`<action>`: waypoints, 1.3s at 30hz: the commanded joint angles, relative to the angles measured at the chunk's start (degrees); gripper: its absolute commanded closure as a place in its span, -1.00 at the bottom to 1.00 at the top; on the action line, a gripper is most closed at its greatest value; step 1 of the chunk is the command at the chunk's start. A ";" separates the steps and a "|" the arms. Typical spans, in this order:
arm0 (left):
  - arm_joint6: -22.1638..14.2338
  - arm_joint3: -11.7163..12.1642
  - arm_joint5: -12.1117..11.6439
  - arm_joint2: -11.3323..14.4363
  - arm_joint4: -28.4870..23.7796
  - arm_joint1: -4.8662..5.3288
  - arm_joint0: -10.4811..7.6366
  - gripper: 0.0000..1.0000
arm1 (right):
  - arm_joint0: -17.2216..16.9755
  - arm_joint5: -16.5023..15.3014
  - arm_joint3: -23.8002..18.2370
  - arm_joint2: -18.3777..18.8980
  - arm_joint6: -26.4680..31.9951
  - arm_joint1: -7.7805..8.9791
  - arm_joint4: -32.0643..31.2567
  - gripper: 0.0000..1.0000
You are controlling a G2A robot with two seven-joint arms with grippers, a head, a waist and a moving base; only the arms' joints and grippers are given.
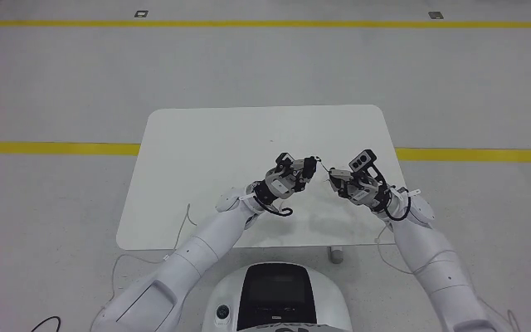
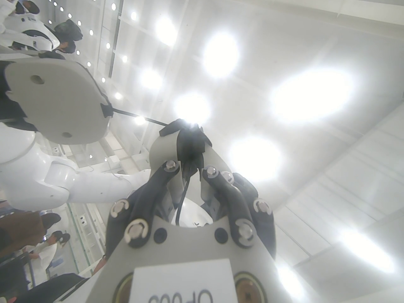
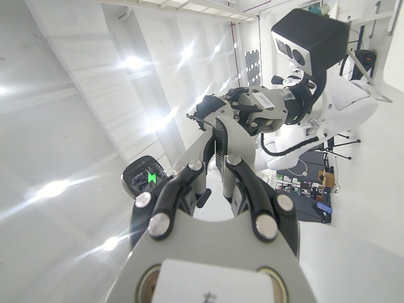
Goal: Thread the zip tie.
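Observation:
Both grippers are held up over the middle of the white table [image 1: 207, 166], tips facing each other a short gap apart. My left gripper [image 1: 310, 166] [image 2: 186, 133] is shut on the black zip tie [image 2: 139, 117]. One part of the strap runs out from its tips to the right gripper's pale finger [image 2: 53, 102], and another part trails back between the left fingers. My right gripper [image 1: 333, 177] [image 3: 214, 127] is shut, with the thin strap [image 3: 197, 120] sticking out of its tip toward the left gripper [image 3: 221, 102] just beyond.
The tabletop under the arms is bare white. A thin cable [image 1: 187, 220] hangs by the table's front left edge. Grey floor with yellow lines [image 1: 66, 148] surrounds the table.

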 commanded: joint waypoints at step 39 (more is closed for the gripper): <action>0.00 0.00 0.00 0.00 0.00 0.00 0.00 1.00 | 0.23 0.24 1.50 -0.10 -0.39 0.13 -2.65 1.00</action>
